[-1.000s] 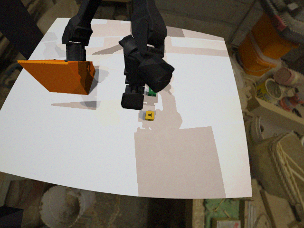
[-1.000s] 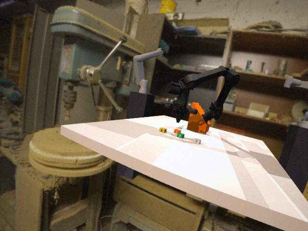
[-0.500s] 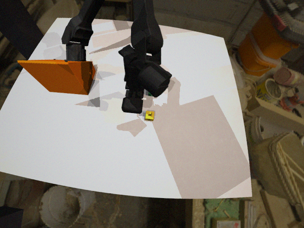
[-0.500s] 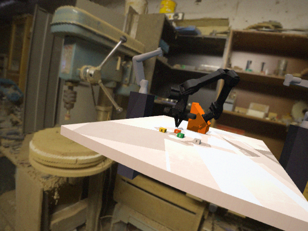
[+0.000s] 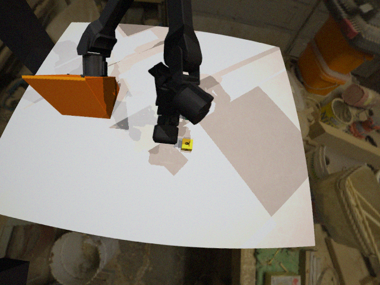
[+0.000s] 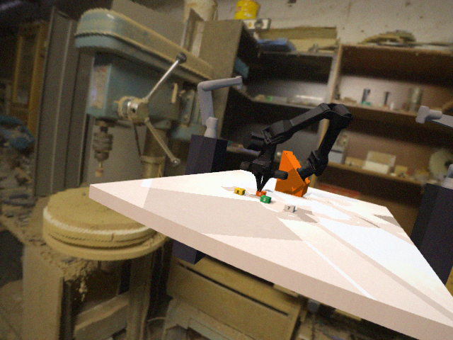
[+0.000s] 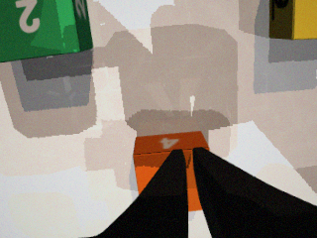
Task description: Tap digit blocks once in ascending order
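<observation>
Pincer down at the orange block.

I have the gripper [image 6: 259,190] [image 7: 188,158] clenched with nothing in it, tips at the top of the orange block [image 6: 260,193] [image 7: 167,144], marked 4; whether they touch, I can't tell. The green block [image 6: 265,199] [image 7: 40,30], a 2, sits near it on one side, the yellow block [image 5: 186,144] [image 6: 239,190] [image 7: 304,19] on the other, with bare table between. My white block [image 6: 289,207], a 7, lies beyond the green. All stand well in from the edges of the table [image 5: 214,214] [image 6: 219,219]; the orange mount [image 5: 76,98] [image 6: 290,179] rises behind them.
</observation>
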You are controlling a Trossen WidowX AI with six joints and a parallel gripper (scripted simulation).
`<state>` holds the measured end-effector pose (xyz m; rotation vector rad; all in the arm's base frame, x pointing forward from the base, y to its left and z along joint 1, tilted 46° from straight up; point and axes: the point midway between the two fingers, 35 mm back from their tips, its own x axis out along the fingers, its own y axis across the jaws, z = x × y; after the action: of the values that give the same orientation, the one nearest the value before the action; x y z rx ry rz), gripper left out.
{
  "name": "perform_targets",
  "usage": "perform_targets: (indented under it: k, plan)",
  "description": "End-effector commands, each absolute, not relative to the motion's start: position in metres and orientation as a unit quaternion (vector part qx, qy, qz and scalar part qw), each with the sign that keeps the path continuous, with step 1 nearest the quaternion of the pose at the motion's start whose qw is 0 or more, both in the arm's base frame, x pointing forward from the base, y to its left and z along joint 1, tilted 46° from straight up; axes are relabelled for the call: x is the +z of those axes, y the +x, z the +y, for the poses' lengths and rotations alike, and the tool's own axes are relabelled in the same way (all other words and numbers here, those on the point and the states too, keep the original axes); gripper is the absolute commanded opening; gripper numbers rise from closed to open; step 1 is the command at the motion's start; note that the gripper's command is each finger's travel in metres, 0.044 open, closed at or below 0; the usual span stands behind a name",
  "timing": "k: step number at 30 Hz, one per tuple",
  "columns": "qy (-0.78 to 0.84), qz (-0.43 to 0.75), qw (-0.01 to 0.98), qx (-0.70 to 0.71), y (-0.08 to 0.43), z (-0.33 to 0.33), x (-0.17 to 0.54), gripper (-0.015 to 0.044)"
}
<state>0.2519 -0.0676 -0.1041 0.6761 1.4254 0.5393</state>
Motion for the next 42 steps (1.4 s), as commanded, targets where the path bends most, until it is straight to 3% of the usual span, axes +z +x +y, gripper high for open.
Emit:
perform_targets:
  k: [1,19,29,35,42]
  plan:
    - [0.301,0.634,0.671,0.239,0.251,-0.074,-0.098,0.0020]
    - [0.303,0.636,0.669,0.238,0.243,-0.143,-0.026,0.0020]
    - [0.305,0.634,0.669,0.241,0.337,-0.053,0.074,0.0020]
    - [0.305,0.634,0.669,0.241,0.338,-0.049,0.074,0.0020]
    - [0.306,0.633,0.669,0.243,0.344,0.007,0.020,0.0020]
